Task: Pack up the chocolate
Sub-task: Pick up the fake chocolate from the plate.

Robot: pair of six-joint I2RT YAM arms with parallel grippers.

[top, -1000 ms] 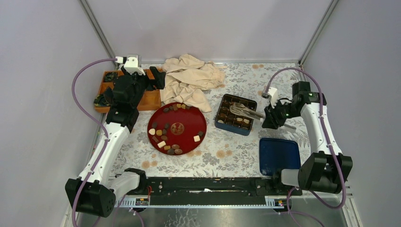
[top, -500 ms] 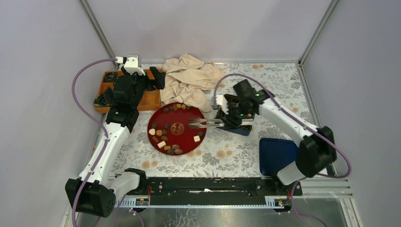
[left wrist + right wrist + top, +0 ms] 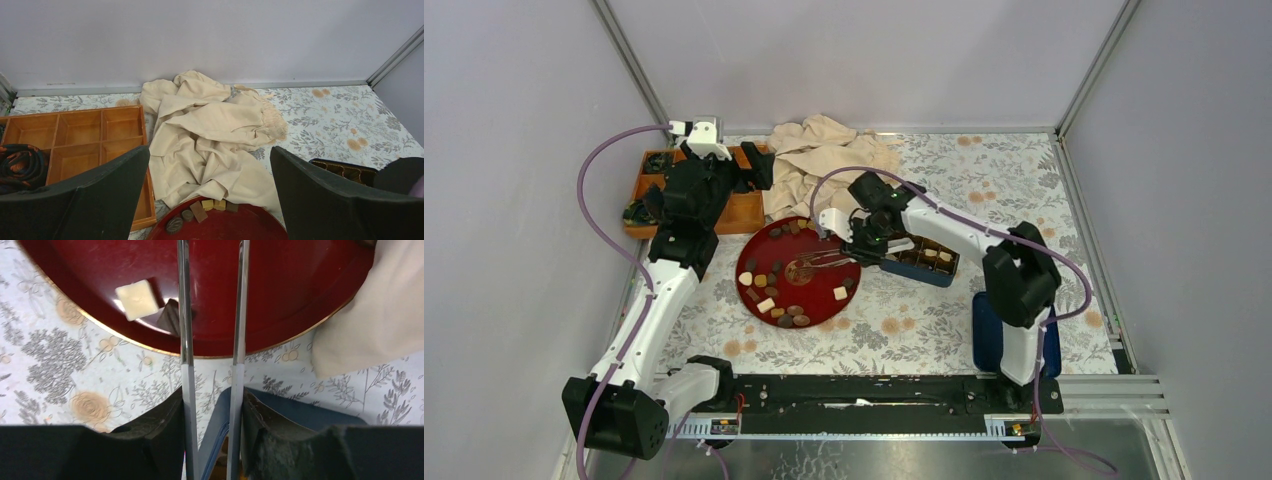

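The chocolate (image 3: 769,290) lies as several dark, light brown and cream pieces on a round red plate (image 3: 819,288). More pieces sit in the compartments of a dark blue box (image 3: 927,262) to the plate's right. My right gripper (image 3: 865,248) is shut on metal tongs (image 3: 819,263), whose tips hang over the plate's middle. In the right wrist view the tongs' two arms (image 3: 183,340) stand apart, with a cream square (image 3: 135,299) and a dark piece (image 3: 170,316) just left of them. My left gripper (image 3: 209,155) is open and holds nothing, high above the right side of the orange tray, beside the cloth.
A crumpled beige cloth (image 3: 824,170) lies behind the plate, touching its far edge. An orange wooden compartment tray (image 3: 742,212) stands at the back left, under the left arm. A dark blue lid (image 3: 984,335) lies at the front right, partly behind the right arm.
The right arm has swung left with the tongs, from over the blue box to over the red plate. The left arm has stayed still.
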